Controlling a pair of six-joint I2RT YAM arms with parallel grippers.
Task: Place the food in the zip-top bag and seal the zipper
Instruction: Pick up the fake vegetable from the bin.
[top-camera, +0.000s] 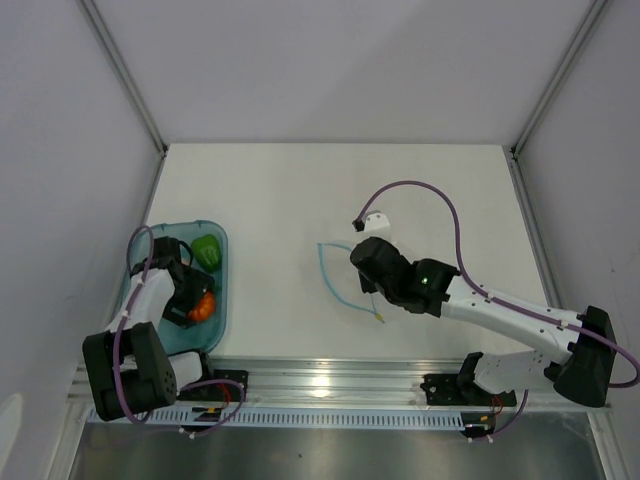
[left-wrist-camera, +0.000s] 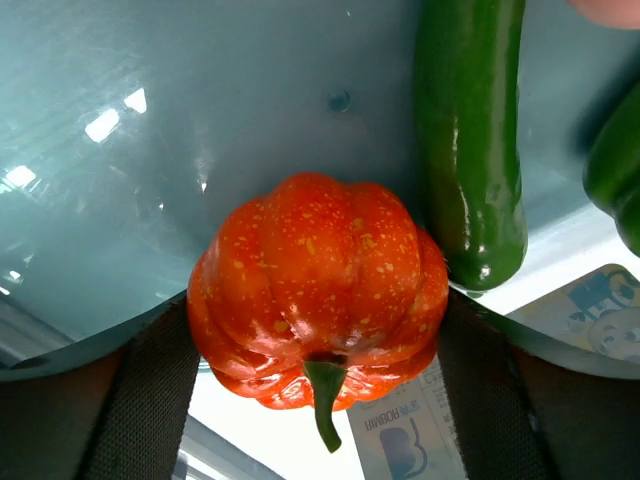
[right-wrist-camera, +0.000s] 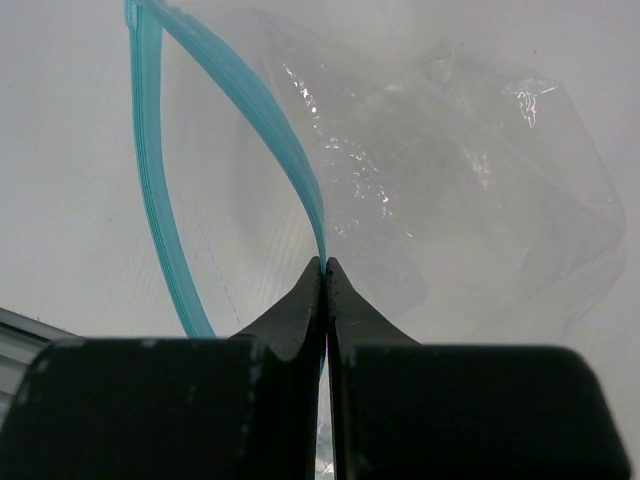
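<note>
My left gripper (top-camera: 197, 303) is down in the teal tray (top-camera: 222, 290), closing on the orange round fruit (top-camera: 204, 309). In the left wrist view the fruit (left-wrist-camera: 320, 280) sits between both fingers (left-wrist-camera: 150, 400), green stem toward the camera. The slim green pod (left-wrist-camera: 470, 140) and the green bell pepper (left-wrist-camera: 620, 170) lie beside it; the pepper also shows in the top view (top-camera: 207, 250). My right gripper (right-wrist-camera: 327, 265) is shut on the light-blue zipper (right-wrist-camera: 150, 180) of the clear zip-top bag (right-wrist-camera: 450, 180), whose mouth gapes open in a loop (top-camera: 326, 268) at mid-table.
A pinkish piece (left-wrist-camera: 610, 8) shows in the tray. A printed label (left-wrist-camera: 420, 430) shows below the fruit. An aluminium rail (top-camera: 330, 385) runs along the near edge. White walls enclose the table on three sides.
</note>
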